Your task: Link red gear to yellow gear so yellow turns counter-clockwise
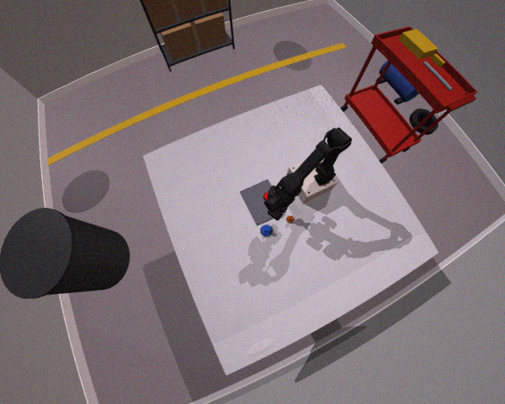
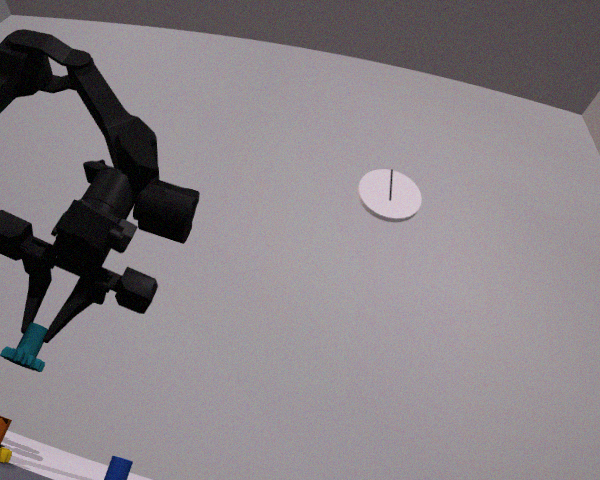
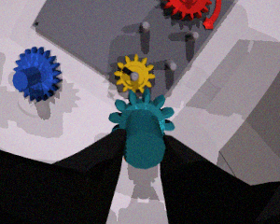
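The gripper (image 1: 275,213) (image 2: 35,335) (image 3: 143,140) is pinching the teal gear (image 2: 25,350) (image 3: 144,117) by its stem, holding it in open air above the table (image 1: 226,304), while the blue gear (image 1: 266,230) (image 2: 118,469) (image 3: 37,74) is standing just outside the edge of the grey board (image 1: 255,202) (image 3: 91,35).
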You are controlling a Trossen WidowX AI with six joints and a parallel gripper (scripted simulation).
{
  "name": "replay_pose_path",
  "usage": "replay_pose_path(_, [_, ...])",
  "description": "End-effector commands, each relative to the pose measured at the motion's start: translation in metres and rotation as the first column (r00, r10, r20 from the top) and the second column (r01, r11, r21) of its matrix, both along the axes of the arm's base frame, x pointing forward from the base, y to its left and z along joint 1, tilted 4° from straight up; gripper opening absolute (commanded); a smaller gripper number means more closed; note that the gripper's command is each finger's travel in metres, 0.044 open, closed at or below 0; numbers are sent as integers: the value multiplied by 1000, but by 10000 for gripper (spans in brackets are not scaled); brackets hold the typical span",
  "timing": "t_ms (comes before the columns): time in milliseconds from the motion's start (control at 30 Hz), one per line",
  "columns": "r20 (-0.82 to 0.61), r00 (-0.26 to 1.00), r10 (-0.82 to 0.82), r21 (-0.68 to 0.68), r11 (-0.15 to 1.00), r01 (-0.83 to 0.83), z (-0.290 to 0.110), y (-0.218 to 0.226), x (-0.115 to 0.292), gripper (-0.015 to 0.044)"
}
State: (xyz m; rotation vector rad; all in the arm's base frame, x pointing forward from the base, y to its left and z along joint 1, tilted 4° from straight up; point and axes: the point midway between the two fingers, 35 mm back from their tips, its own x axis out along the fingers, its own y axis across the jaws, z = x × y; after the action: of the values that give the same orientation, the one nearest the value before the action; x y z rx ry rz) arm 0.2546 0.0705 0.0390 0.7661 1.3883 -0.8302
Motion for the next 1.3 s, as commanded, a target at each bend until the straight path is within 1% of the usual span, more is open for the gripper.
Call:
replay_pose_path(0, [-2, 1000, 2, -6, 1000, -2, -4, -8, 0, 0])
replay_pose_path(1133, [-5, 1000, 0, -20, 1000, -1, -27, -76, -1, 0])
replay_pose_path(1267, [-5, 1000, 0, -20, 1000, 0, -28, -79, -2, 0])
